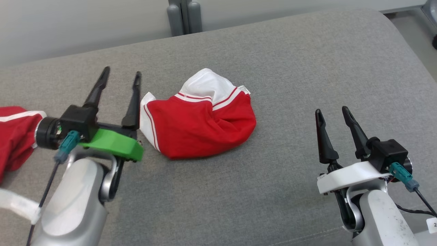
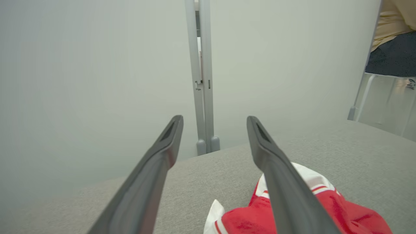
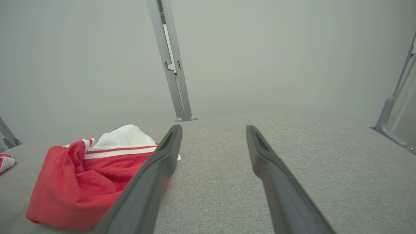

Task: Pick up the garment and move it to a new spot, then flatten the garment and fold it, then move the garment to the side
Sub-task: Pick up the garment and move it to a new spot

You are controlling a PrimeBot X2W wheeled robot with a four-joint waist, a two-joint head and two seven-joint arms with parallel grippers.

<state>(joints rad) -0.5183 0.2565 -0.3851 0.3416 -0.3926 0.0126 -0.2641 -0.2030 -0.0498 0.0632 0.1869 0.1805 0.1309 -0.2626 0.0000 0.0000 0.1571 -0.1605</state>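
Observation:
The garment is a red piece with white bands and thin red stripes, lying crumpled in the middle of the grey cushioned surface. Its far part shows low in the left wrist view, and it lies at the left of the right wrist view. My left gripper hovers just left of it, open, nothing between its fingers. My right gripper stands open and empty well to the garment's right.
A second red and white cloth lies at the far left edge behind my left wrist. A grey post rises past the far edge of the surface. Someone sits beyond the surface's corner.

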